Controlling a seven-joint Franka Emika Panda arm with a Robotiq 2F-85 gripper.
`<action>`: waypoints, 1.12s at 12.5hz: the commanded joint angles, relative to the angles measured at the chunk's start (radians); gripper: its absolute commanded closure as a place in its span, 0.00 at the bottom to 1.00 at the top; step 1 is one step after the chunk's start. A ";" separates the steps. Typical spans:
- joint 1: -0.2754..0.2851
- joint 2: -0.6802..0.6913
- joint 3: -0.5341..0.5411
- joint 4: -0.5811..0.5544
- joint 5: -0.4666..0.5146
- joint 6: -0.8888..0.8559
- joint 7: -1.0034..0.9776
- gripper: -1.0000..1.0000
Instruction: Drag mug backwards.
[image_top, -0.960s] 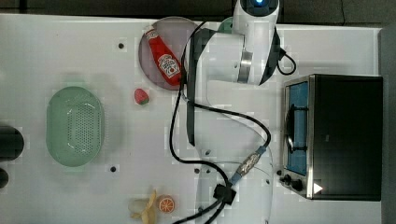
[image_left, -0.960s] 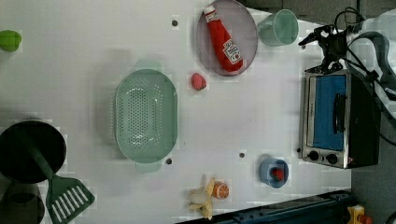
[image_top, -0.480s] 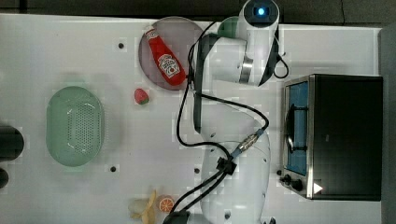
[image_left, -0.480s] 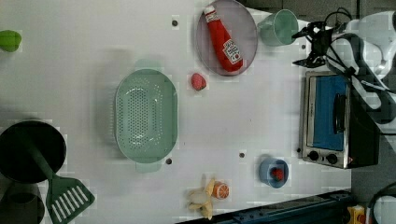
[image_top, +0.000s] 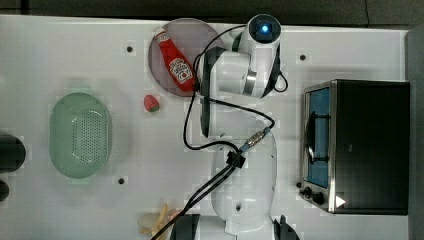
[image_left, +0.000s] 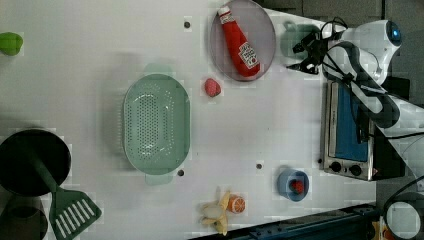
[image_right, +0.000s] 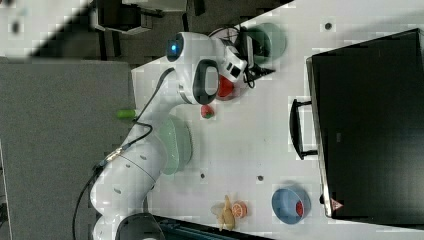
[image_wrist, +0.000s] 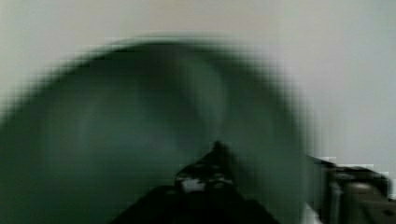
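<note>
On the white table the Panda arm stretches from its base out to the far edge, with the black toaster oven on the top view's right. The pale-green basket sits mid-table and the purple plate near the far edge. Just beside the plate, on the left view's right, stands the mug. It is apart from the plate and close to the table edge. The gripper is down on the mug, at its side toward the left view's right, and the wrist view looks straight into the dark green mug (round, so no long axis to line up). I cannot tell whether the gripper is clamped on the rim or loose. The mug lies directly under the tool, so the drag is likely a straight pull back toward the base, staying off the plate
</note>
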 joint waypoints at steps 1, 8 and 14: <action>-0.004 -0.048 -0.016 0.023 0.009 -0.008 0.019 0.76; -0.002 -0.108 -0.014 -0.101 0.009 0.072 -0.028 0.83; -0.001 -0.280 -0.013 -0.384 0.008 0.114 -0.028 0.83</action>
